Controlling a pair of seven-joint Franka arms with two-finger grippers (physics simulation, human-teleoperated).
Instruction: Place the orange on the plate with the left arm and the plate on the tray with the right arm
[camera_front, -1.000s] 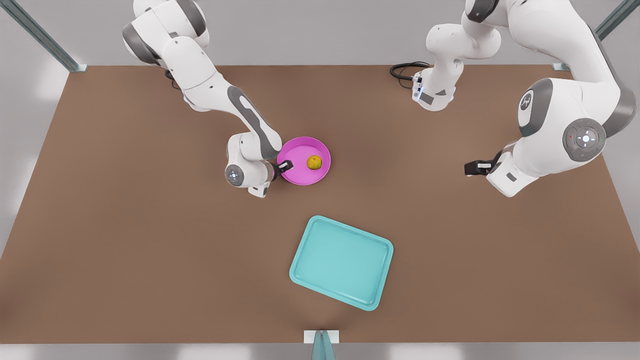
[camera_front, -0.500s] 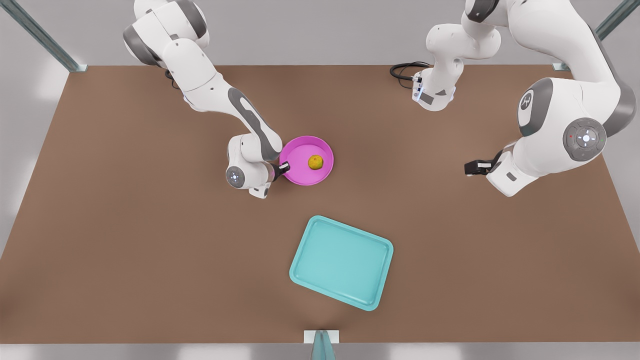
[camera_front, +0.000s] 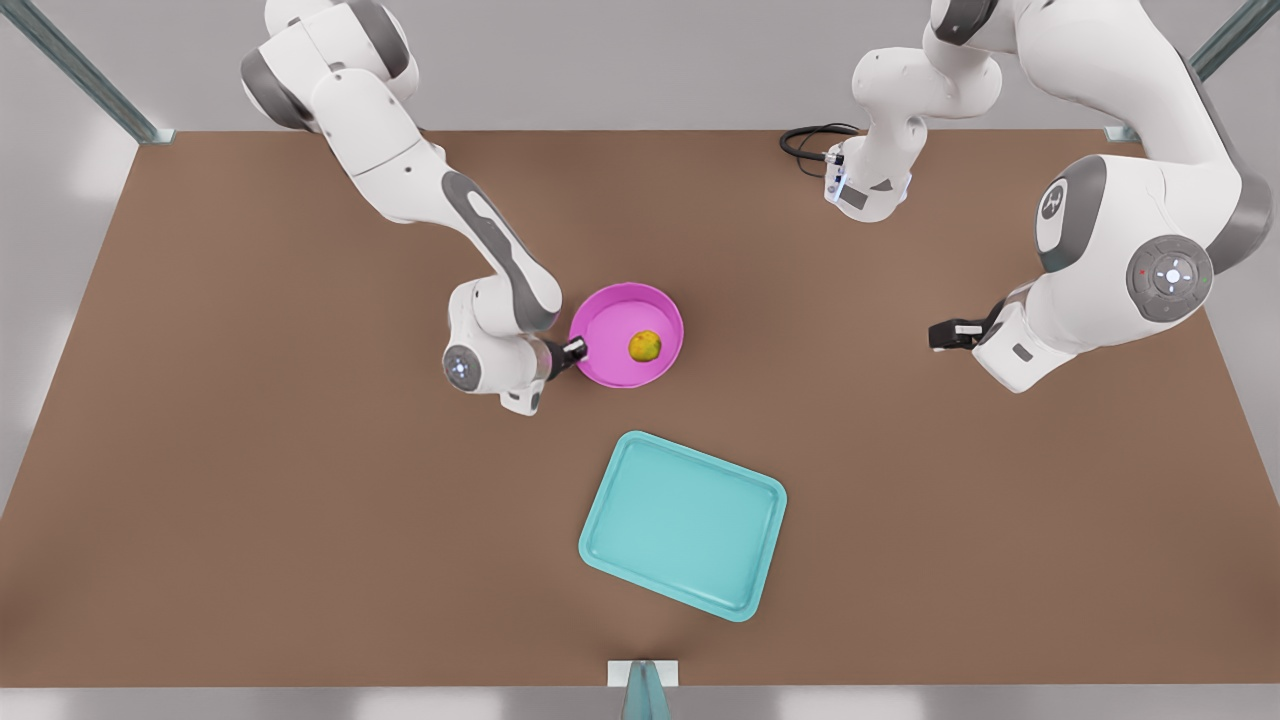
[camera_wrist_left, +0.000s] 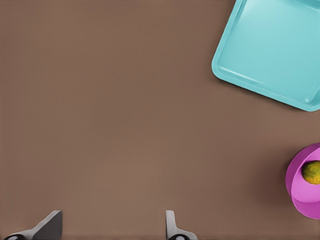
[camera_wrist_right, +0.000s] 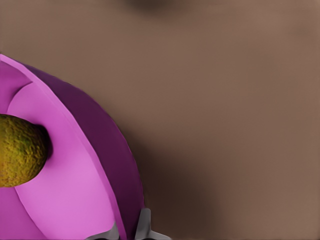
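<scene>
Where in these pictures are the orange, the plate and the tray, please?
orange (camera_front: 645, 346): front view, its middle.
plate (camera_front: 600, 325): front view, bare pink floor.
tray (camera_front: 683, 524): front view, bare turquoise floor.

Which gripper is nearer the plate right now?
Right. The right gripper is clamped on the plate rim; the left gripper waits open, well off toward the front view's right.

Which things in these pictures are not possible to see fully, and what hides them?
1. Right wrist view: the picture's edge cuts off the right gripper, the plate it grips and the orange.
2. Left wrist view: the edge cuts off the tray and most of the open left gripper.
3. Front view: from above, any gap between plate and table cannot be judged.
</scene>
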